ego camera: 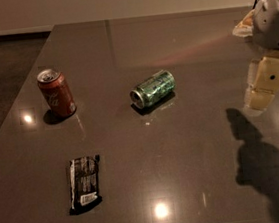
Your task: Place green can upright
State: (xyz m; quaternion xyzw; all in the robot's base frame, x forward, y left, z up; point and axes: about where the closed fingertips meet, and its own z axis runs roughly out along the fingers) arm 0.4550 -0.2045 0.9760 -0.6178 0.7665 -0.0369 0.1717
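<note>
Table (181, 38): dark and glossy, it fills the view and carries everything. Ceiling lights glint off it at the near edge and left.

Arm (272, 18): its pale housing enters at the far right, above the table's right side. It is moving in from there toward the middle of the table.

Gripper (266, 85): it hangs below the arm at the right edge, above the table and well apart from both cans. It is released, not clenched. It carries nothing that can be seen.

Shadow (261, 165): it is cast on the near right of the table, beneath the arm.

Red can (56, 93): it stands upright at the left with its silver top showing. It is not part of the task and is best left alone.

Green can (153, 89): it lies on its side near the table's middle, silver end facing near-left and body running far-right. It touches nothing. The task looks barely begun, since the can must first be reached and gripped across its body, then tipped up onto one end. Lying round, it may roll if nudged.

Wrapper (84, 184): dark and flat, it lies at the near left, apart from the cans and out of the likely path.
</note>
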